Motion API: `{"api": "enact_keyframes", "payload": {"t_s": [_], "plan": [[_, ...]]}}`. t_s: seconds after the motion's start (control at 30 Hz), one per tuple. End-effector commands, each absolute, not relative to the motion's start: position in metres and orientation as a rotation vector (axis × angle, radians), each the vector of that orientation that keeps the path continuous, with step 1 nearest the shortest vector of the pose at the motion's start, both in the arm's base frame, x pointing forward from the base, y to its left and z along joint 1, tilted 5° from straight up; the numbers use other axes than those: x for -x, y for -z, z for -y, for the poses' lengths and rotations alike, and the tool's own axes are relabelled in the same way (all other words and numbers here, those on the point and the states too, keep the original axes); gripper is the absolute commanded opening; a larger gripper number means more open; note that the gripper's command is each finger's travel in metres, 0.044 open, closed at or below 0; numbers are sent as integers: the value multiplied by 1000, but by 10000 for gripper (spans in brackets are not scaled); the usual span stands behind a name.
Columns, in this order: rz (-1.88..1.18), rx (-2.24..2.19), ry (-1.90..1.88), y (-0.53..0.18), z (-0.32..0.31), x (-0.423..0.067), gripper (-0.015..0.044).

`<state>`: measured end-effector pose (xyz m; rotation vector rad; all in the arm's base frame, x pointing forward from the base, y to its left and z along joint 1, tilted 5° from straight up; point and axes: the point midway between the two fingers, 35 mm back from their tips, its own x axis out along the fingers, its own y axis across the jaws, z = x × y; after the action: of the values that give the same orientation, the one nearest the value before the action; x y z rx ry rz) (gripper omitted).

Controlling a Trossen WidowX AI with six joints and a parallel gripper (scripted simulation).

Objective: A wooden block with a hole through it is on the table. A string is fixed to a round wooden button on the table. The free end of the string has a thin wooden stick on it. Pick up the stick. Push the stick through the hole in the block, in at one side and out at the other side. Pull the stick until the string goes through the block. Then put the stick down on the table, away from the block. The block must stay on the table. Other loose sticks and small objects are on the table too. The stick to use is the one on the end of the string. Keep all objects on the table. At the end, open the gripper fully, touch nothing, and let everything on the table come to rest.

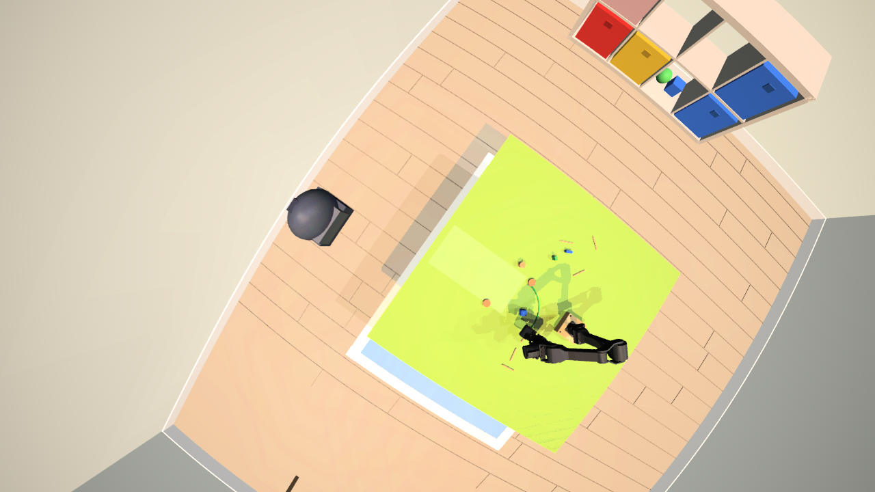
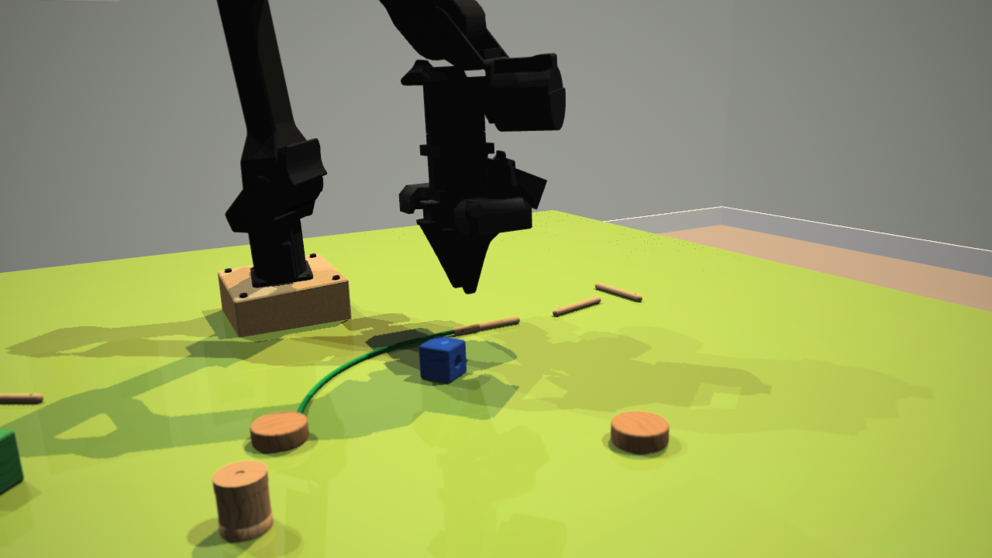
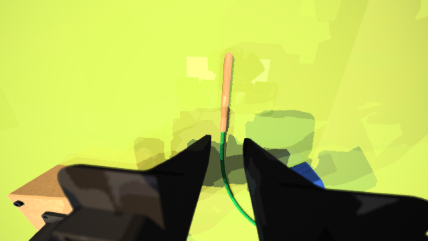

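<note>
The stick (image 2: 499,323) (image 3: 227,80) lies flat on the table, joined to the green string (image 1: 538,303) (image 2: 346,367) (image 3: 222,147). The string curves to the round wooden button (image 1: 531,281) (image 2: 278,430). The blue block (image 1: 523,311) (image 2: 442,360) (image 3: 309,172) sits upright beside the string, with a hole in its right side in the exterior view. In the wrist view the right finger partly hides it. My gripper (image 2: 466,285) (image 3: 227,141) points down above the table. It is partly open and empty. In the wrist view the string's stick end lies below and between the fingertips.
Loose sticks (image 2: 576,306) (image 2: 618,292) (image 1: 513,353) lie beyond the string's stick. Another stick (image 1: 577,272) (image 2: 20,398), a green block (image 1: 554,257) (image 2: 8,461), a wooden cylinder (image 1: 521,263) (image 2: 242,499) and another disc (image 1: 486,303) (image 2: 639,432) are around. The arm's base (image 2: 294,311) stands behind the string.
</note>
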<state>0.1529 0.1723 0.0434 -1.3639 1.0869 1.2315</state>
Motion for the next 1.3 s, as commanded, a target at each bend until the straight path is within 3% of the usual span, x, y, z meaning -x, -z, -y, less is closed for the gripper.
{"api": "enact_keyframes", "payload": {"t_s": [0.0,1.13,1.27], "plan": [[-1101,1373,-1232,-34,-170,-153,122],[-1101,1374,-1232,3,-167,-154,122],[-1098,1367,-1232,1,-168,-154,17]]}}
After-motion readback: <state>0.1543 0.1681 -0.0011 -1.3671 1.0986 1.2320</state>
